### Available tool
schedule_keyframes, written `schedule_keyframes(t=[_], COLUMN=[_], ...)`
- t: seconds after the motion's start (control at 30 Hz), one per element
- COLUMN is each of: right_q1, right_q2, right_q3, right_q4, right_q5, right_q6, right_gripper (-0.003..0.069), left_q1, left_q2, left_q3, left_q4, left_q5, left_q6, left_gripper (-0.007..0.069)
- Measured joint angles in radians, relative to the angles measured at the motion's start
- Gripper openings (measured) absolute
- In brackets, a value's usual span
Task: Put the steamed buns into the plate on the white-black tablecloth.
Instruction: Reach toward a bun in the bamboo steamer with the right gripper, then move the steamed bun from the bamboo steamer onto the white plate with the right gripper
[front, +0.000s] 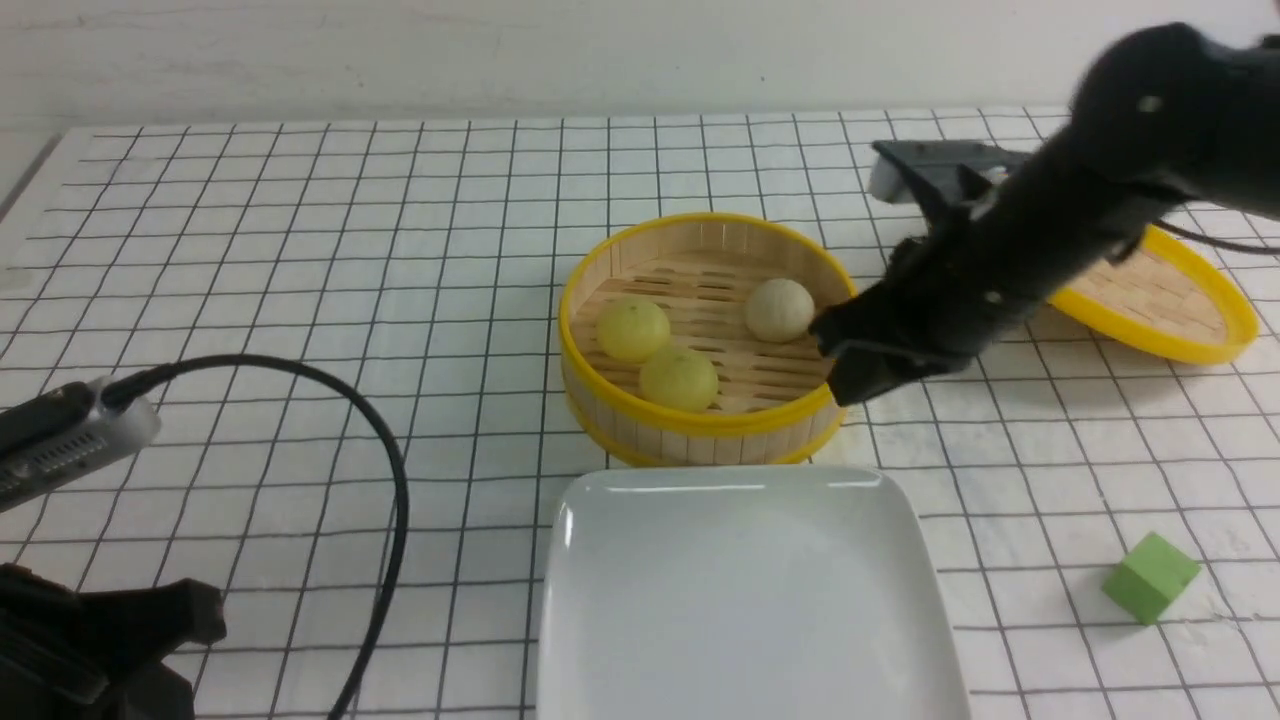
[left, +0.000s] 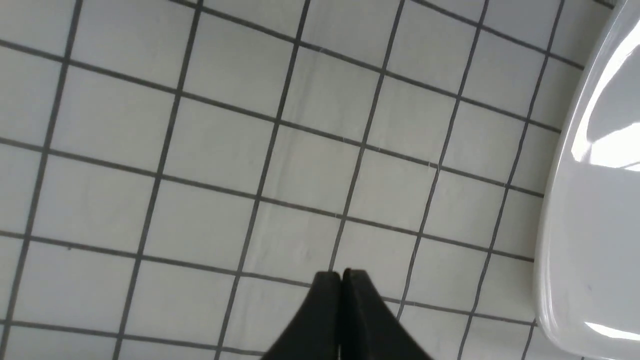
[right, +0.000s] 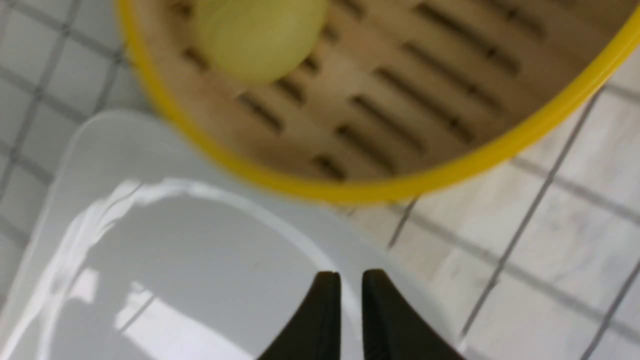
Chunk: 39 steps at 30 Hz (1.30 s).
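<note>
Three steamed buns lie in the yellow-rimmed bamboo steamer (front: 700, 425): two pale yellow ones (front: 633, 328) (front: 679, 378) and a beige-white one (front: 779, 309). The empty white plate (front: 740, 590) sits just in front of the steamer on the white-black tablecloth (front: 300, 250). My right gripper (front: 845, 388) hangs over the steamer's right rim, empty, its jaws nearly together. In the right wrist view the gripper (right: 351, 275) is above the plate's far edge (right: 175, 260), with one yellow bun (right: 260, 35) beyond it. My left gripper (front: 200, 615) is shut and empty at the front left, left of the plate (left: 595, 200).
The woven bamboo lid (front: 1160, 300) lies behind the right arm at the back right. A green cube (front: 1150, 577) sits right of the plate. A black cable (front: 390, 470) loops over the cloth from the left arm.
</note>
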Motion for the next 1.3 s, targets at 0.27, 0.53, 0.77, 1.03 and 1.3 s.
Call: schedule_keyframes(t=[0.27,0.53,0.77,1.03,1.3], right_q1=[0.004,0.004,0.004,0.005,0.131], right_q2=[0.288,0.397,0.399,0.144,-0.103], right_q3=[-0.428,-0.523,-0.529,-0.508,-0.083], right_q4=[-0.182,-0.229,-0.237,-0.215,-0.163], right_q5=[0.080,-0.033,-0.003,0.265,0.233], right_q6=[0.206,0.212,0.207,0.152,0.166], right_gripper=[0.0316,0.0322,0.0037,0.0021,0.0021], left_q1=[0.000,0.000,0.000,0.000,0.000], left_q2=[0.000,0.000,0.000,0.000,0.000], left_q3=[0.000,0.000,0.000,0.000,0.000], left_q4=[0.016,0.027,0.030,0.035,0.037], left_q5=[-0.011,-0.015,-0.014,-0.025,-0.060], left_q6=[0.000,0.000,0.000,-0.001,-0.008], left_gripper=[0.0034,0.0039,0.0045,0.0054,0.0055])
